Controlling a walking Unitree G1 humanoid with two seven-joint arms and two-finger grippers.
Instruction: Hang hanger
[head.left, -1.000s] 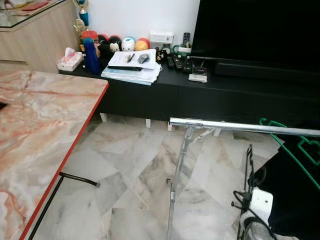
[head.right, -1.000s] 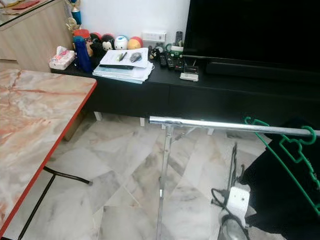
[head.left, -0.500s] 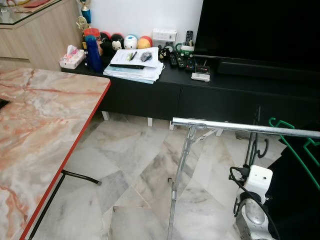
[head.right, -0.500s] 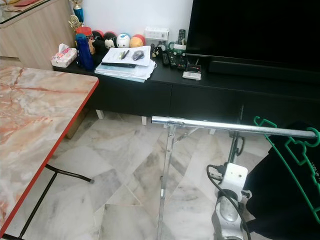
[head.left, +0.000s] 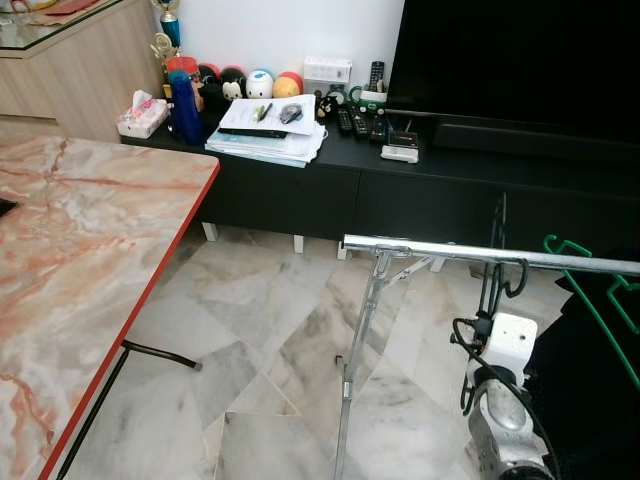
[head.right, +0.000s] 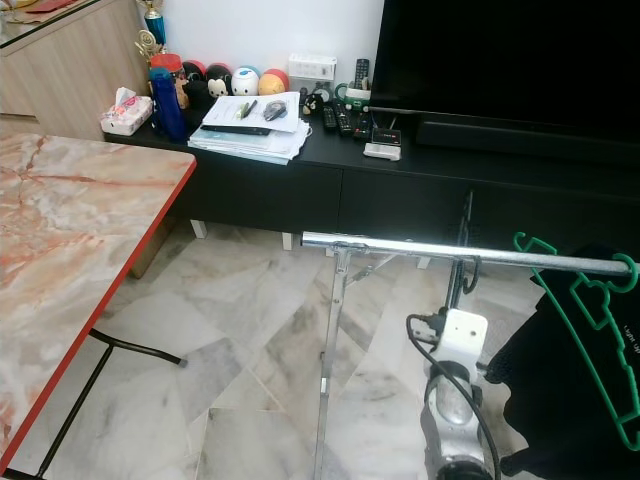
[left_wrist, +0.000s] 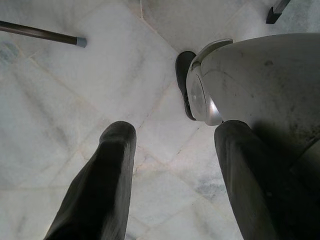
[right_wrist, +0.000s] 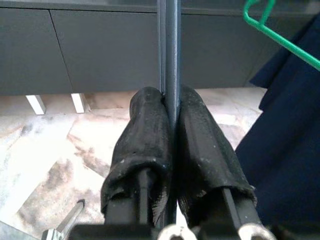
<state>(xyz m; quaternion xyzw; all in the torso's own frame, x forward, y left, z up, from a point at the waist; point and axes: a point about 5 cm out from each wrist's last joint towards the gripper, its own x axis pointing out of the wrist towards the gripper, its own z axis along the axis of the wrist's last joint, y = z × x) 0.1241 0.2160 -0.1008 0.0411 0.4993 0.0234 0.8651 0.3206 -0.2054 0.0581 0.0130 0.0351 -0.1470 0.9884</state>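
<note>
Lifting the black hanger to the rail

We have the right gripper (right_wrist: 171, 150) clamped on the thin black hanger (head.right: 466, 235), its hook just under the metal rail (head.right: 400, 247) directly above; 1 green hanger (head.right: 585, 310) hangs beside us. We should rise until the hook clears, settle it, then release. The left gripper (left_wrist: 172, 170) hangs spread over the floor (left_wrist: 75, 100).

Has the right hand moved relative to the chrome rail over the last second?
Yes. The right hand has risen to the chrome rail, carrying a dark hanger.
</note>
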